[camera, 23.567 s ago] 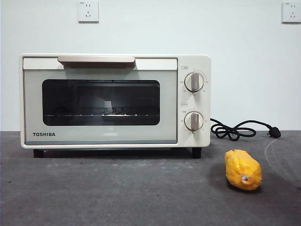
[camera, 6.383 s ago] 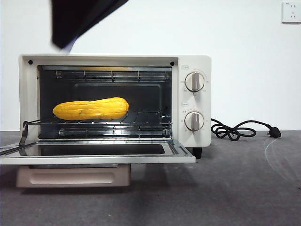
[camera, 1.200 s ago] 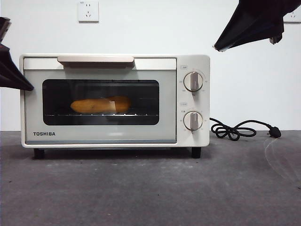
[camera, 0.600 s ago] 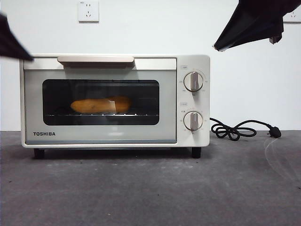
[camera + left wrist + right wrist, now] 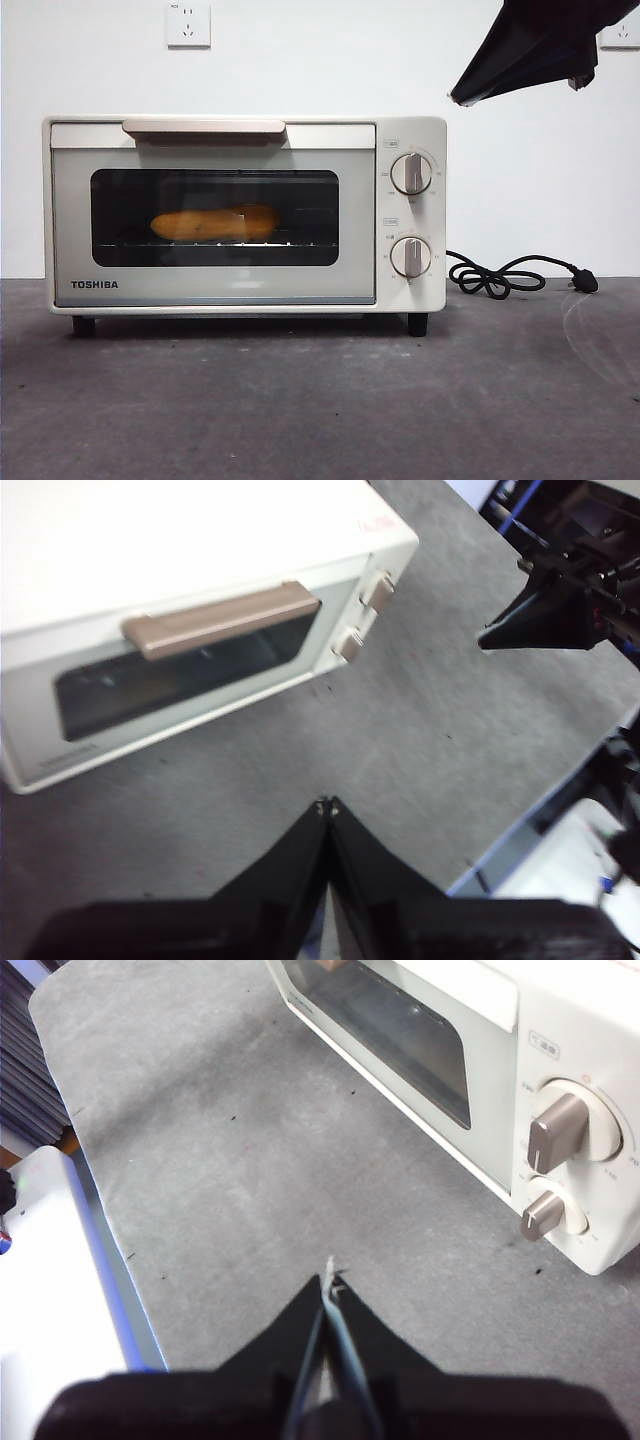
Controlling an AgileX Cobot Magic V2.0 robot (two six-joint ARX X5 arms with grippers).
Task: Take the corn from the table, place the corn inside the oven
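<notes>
The cream-white oven point(image 5: 245, 215) stands on the dark grey table point(image 5: 320, 400) with its door closed. Through its dark glass window the corn point(image 5: 214, 223) shows dimly, lying lengthwise on the rack. My left gripper point(image 5: 327, 805) is shut and empty, held high above the table in front of the oven point(image 5: 190, 610). My right gripper point(image 5: 330, 1272) is shut and empty too, hovering over the table on the knob side of the oven point(image 5: 480, 1090); in the front view it is the black shape point(image 5: 535, 45) at the top right.
A black cord with plug point(image 5: 515, 275) lies on the table right of the oven. Two wall sockets point(image 5: 188, 24) sit on the white wall behind. The table's edge point(image 5: 110, 1260) shows in the right wrist view.
The black arm at the left edge of the front view rose and left the picture. The arm at the top right stayed nearly still. The oven and the corn have not moved.
</notes>
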